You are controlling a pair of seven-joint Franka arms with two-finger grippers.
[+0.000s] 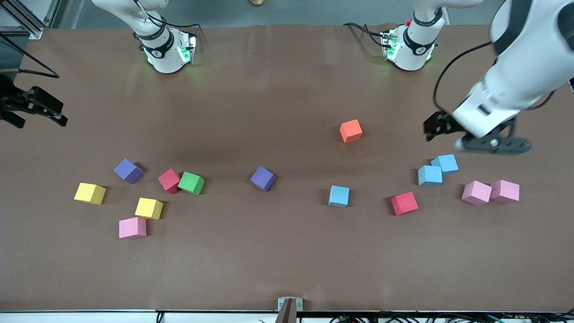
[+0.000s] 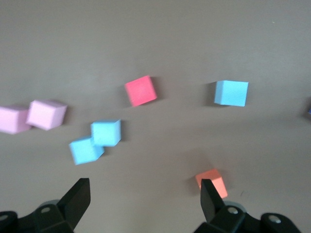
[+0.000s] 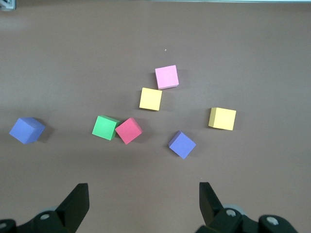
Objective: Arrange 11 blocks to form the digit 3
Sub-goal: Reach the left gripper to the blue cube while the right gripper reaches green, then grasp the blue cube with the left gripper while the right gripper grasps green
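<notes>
Nowhere on the matte foam cubes or the brown table (image 1: 278,251) is any writing legible. Nearest the front camera lies a pink cube (image 1: 132,228), touching a yellow cube (image 1: 149,208) at a corner; farther back, loose blocks stretch across the table, including a red cube (image 1: 169,181) against a green cube (image 1: 191,183), two touching light blue cubes (image 1: 437,169) and two touching pink cubes (image 1: 491,192). Farthest sits an orange cube (image 1: 351,131). No digit is formed. The left gripper (image 1: 434,127) hovers, fingers spread, above the light blue pair; the right gripper (image 3: 144,201) waits, spread and empty, at the right arm's table edge.
</notes>
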